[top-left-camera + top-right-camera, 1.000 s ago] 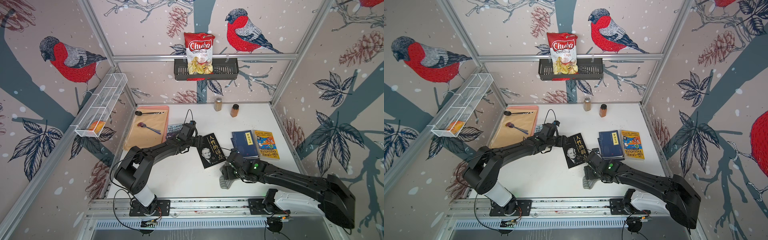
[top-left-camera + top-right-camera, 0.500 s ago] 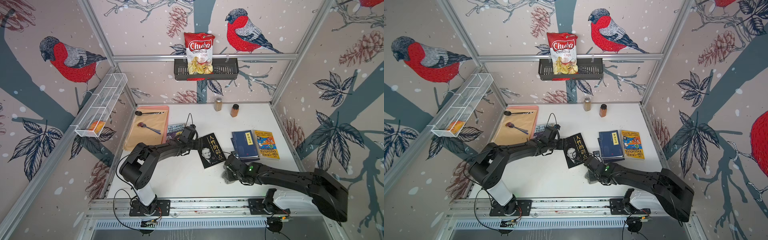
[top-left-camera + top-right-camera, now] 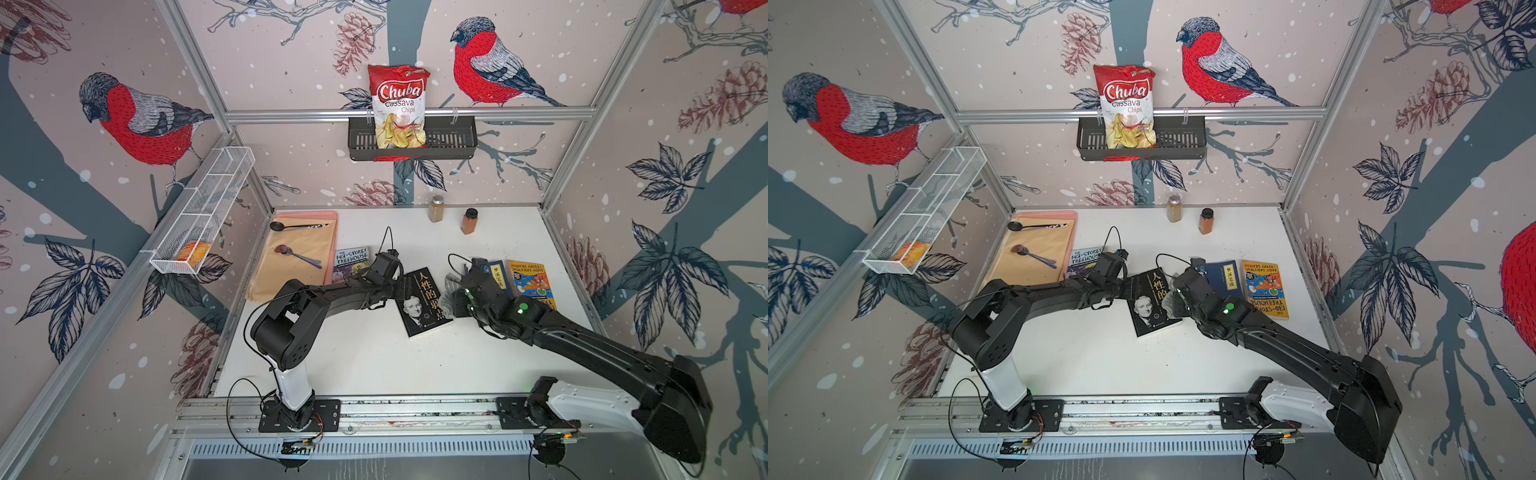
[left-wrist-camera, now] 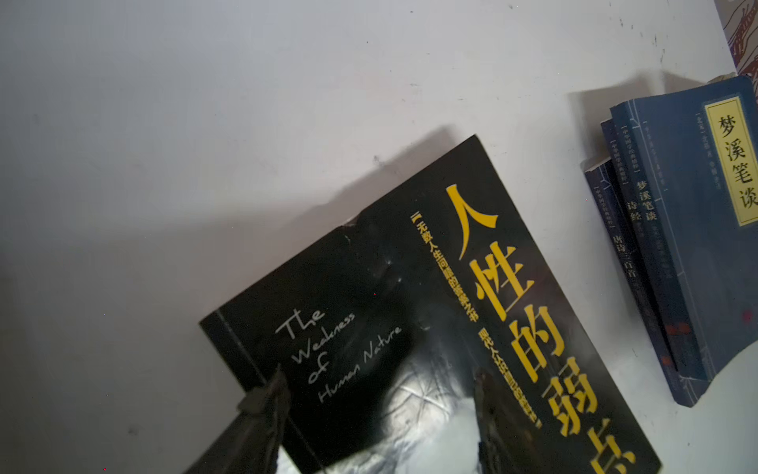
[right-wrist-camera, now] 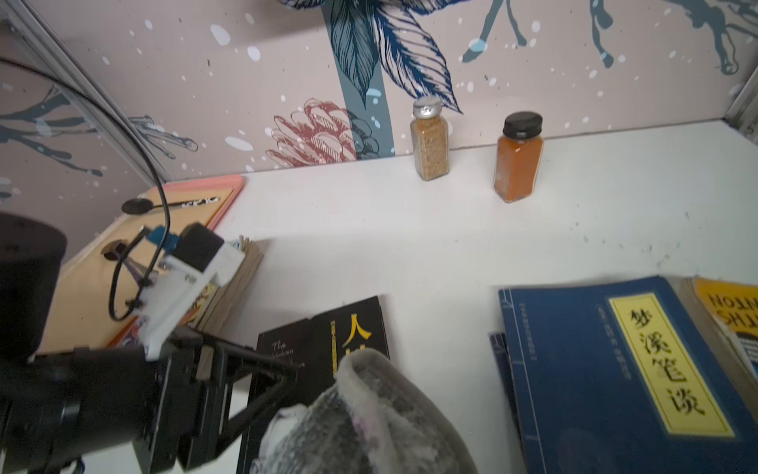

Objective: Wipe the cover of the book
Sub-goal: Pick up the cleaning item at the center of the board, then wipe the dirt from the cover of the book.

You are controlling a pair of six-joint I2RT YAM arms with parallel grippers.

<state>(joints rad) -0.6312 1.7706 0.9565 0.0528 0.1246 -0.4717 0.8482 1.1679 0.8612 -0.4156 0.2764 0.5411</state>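
A black book (image 3: 422,305) with yellow characters and a man's portrait lies flat mid-table, seen in both top views (image 3: 1148,309). My left gripper (image 3: 405,286) is open at the book's left end. In the left wrist view its fingers (image 4: 266,400) stand apart over the cover (image 4: 369,287), one at the spine edge. My right gripper (image 3: 452,297) is shut on a crumpled grey cloth (image 3: 445,296), which hangs over the book's right edge. In the right wrist view the cloth (image 5: 369,418) hides the fingers. Whether it touches the cover I cannot tell.
A stack of blue books (image 3: 496,274) and a yellow book (image 3: 532,282) lie right of the black one. A Treehouse book (image 3: 351,259) and a cutting board (image 3: 291,270) with spoons lie to the left. Two spice jars (image 3: 436,208) stand at the back.
My right gripper shut on the grey cloth near the table's front, then carried it back and up to the black book's right edge. The left arm has hardly moved.
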